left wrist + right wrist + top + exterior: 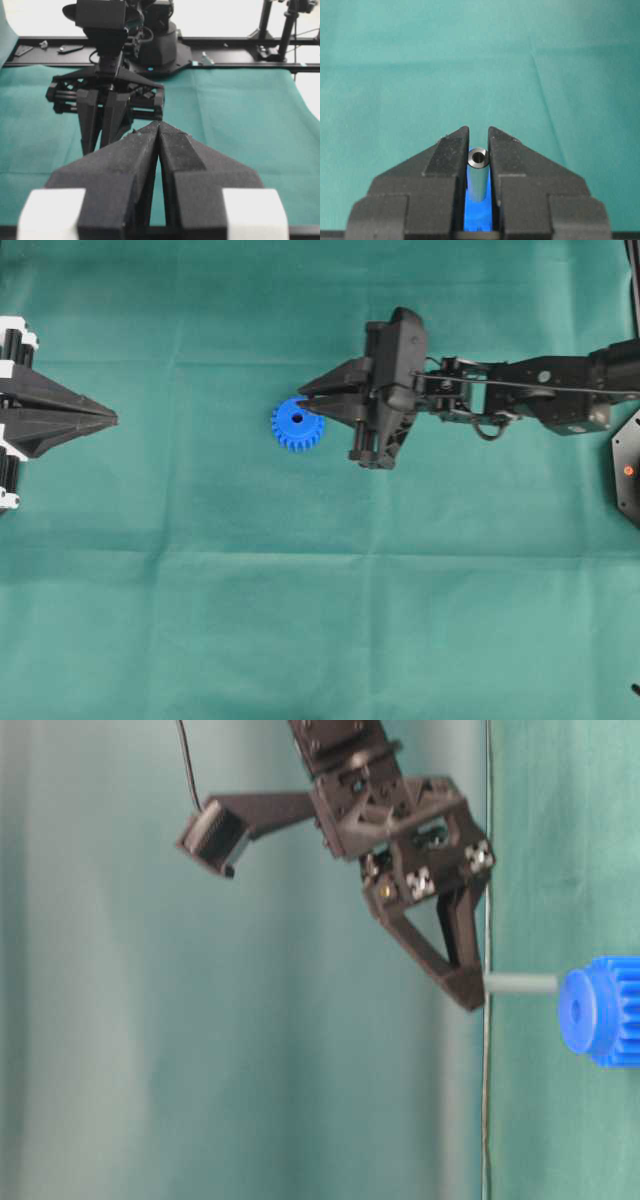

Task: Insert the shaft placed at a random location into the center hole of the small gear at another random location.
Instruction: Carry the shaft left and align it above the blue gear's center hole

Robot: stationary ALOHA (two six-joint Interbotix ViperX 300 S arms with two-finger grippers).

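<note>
The small gear (pixel 297 426) is bright blue and lies flat on the green cloth. Its dark center hole (pixel 297 419) shows open from above. My right gripper (pixel 304 399) hangs just over the gear's far edge, shut on the shaft (pixel 478 172), a short grey pin pointing down. In the right wrist view the shaft stands between the fingers (pixel 451 150) with the gear's blue (pixel 479 215) beneath it. At table level the shaft (pixel 520 984) ends right at the gear's hub (pixel 585 1010); I cannot tell whether they touch. My left gripper (pixel 112 420) rests shut and empty at the left.
A black arm base (pixel 628 468) sits at the right edge. Green cloth (pixel 300 620) covers the table. In the left wrist view a black frame rail (pixel 225 45) runs along the table's far side behind the right arm (pixel 107 107).
</note>
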